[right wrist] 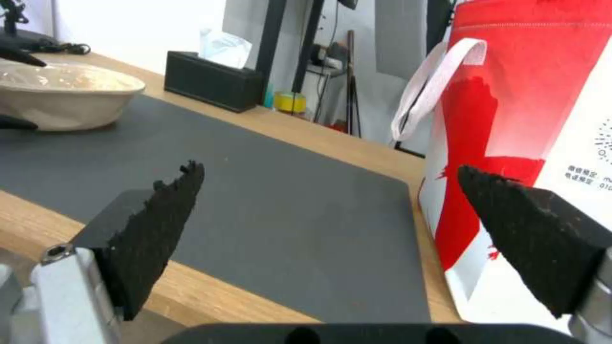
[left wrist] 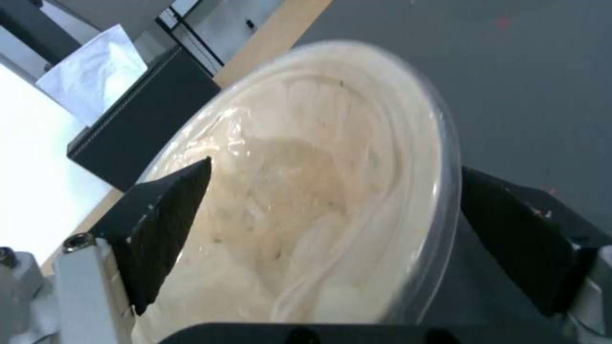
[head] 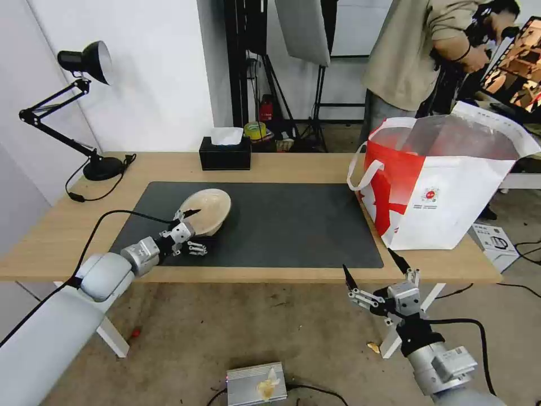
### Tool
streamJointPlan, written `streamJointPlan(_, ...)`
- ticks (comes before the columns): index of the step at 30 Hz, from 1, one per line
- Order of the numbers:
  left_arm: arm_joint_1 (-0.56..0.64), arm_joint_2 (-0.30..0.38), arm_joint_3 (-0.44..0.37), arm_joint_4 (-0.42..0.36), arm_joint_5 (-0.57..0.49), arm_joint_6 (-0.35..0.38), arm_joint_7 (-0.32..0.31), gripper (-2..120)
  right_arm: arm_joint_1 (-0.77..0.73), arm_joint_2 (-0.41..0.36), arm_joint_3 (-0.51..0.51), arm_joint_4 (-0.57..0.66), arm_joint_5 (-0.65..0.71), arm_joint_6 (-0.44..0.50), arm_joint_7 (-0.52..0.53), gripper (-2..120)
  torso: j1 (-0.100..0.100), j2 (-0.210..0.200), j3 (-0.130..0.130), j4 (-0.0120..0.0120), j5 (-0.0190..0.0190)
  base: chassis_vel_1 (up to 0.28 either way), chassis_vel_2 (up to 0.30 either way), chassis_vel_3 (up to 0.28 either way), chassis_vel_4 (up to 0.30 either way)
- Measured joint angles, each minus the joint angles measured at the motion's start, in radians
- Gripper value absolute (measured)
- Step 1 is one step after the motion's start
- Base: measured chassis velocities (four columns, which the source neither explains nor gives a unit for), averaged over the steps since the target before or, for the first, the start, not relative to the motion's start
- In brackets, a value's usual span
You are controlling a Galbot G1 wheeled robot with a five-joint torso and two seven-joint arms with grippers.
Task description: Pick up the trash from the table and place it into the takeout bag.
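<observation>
Light-wood surface (head: 293,163) carried a dark grey mat (head: 282,225). Takeout bag (head: 445,192) stood upright at the surface's right end, mouth open. Beige stained bowl (head: 207,210) was upright on the mat's left part, its rim between the left gripper's (head: 191,228) jaws. Right gripper (head: 375,272) hung off the near edge, jaws spread, holding nothing.

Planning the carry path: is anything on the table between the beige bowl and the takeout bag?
Nothing visible: bare mat lies between the beige bowl, straddled by the left gripper, and the takeout bag.
</observation>
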Motion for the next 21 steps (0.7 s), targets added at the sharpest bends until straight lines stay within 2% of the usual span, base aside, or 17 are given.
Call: streamJointPlan(21, 0.001, 0.004, -0.015, 0.019, 0.020, -0.005, -0.001, 100, 0.000, 0.000, 0.000, 0.000, 0.000, 0.000, 0.000, 100, 0.000, 0.000, 0.000, 0.0000, 0.0000, 0.000, 0.000, 0.000, 0.000)
